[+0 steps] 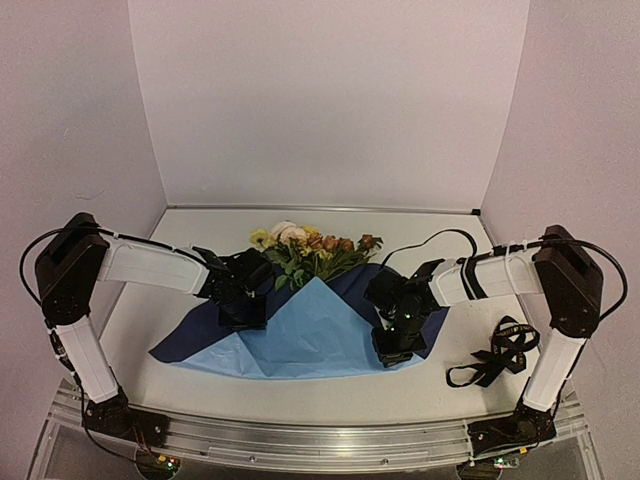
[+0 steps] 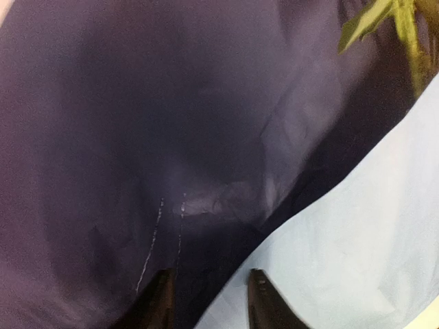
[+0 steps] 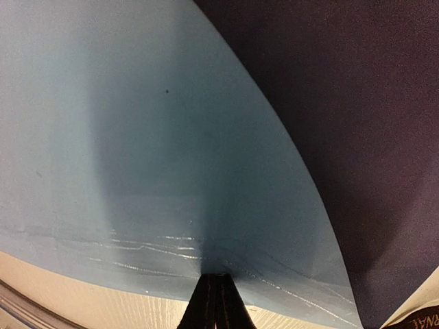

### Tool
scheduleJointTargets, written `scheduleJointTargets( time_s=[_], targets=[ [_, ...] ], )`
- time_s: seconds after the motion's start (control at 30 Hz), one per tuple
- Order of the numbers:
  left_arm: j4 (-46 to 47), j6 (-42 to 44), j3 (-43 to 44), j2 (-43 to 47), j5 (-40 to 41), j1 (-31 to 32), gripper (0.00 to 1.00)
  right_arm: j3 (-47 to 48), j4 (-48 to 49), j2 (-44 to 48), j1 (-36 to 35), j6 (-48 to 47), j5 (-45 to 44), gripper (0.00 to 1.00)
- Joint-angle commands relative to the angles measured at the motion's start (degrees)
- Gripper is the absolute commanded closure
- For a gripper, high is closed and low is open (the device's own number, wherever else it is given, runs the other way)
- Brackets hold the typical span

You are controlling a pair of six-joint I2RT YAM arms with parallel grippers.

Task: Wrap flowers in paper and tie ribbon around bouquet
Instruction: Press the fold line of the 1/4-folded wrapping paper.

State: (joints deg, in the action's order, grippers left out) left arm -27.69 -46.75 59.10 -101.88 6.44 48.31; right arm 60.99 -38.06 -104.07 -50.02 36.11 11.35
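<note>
The paper (image 1: 310, 335) lies spread on the table, a light blue flap folded up to a point over its navy face. The flowers (image 1: 310, 248) rest at its far edge, blooms toward the back wall, stems hidden under the flap. My left gripper (image 1: 243, 315) hovers over the left side. In its wrist view the gripper (image 2: 209, 291) is open, straddling the flap's edge, navy paper (image 2: 171, 123) ahead. My right gripper (image 1: 393, 350) is at the paper's front right. Its wrist view shows the gripper (image 3: 217, 291) shut on the light blue paper's (image 3: 171, 137) near edge, creases fanning out. The ribbon (image 1: 497, 355) lies loose at the right.
White walls close in the table (image 1: 440, 395) at the back and both sides. A metal rail (image 1: 320, 440) runs along the near edge between the arm bases. A green leaf (image 2: 374, 17) shows at the top of the left wrist view.
</note>
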Motion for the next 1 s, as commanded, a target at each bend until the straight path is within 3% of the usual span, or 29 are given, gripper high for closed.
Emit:
scheduleJointTargets(
  time_s=[0.0, 0.17, 0.33, 0.53, 0.97],
  targets=[
    [-5.2, 3.7, 7.6, 6.0, 5.9, 0.0, 0.55, -1.8, 1.5, -1.7, 0.0, 2.2, -3.0, 1.00],
    [-10.3, 3.0, 14.3, 8.1, 8.6, 4.5, 0.42, -2.4, 0.7, -1.6, -0.1, 3.8, -3.7, 1.00],
    [-8.8, -3.9, 14.2, 5.4, 5.8, 12.7, 0.47, -2.6, 0.4, -1.9, -0.2, 4.9, -4.0, 1.00],
    [-1.2, -10.5, 6.7, 2.7, 3.5, 15.8, 0.54, -2.9, 0.4, -2.5, -0.2, 6.0, -3.7, 1.00],
    [4.3, -21.2, -10.4, 4.6, 2.7, 15.8, 0.58, -3.3, 0.3, -3.1, -0.2, 7.3, -4.1, 1.00]
  ],
)
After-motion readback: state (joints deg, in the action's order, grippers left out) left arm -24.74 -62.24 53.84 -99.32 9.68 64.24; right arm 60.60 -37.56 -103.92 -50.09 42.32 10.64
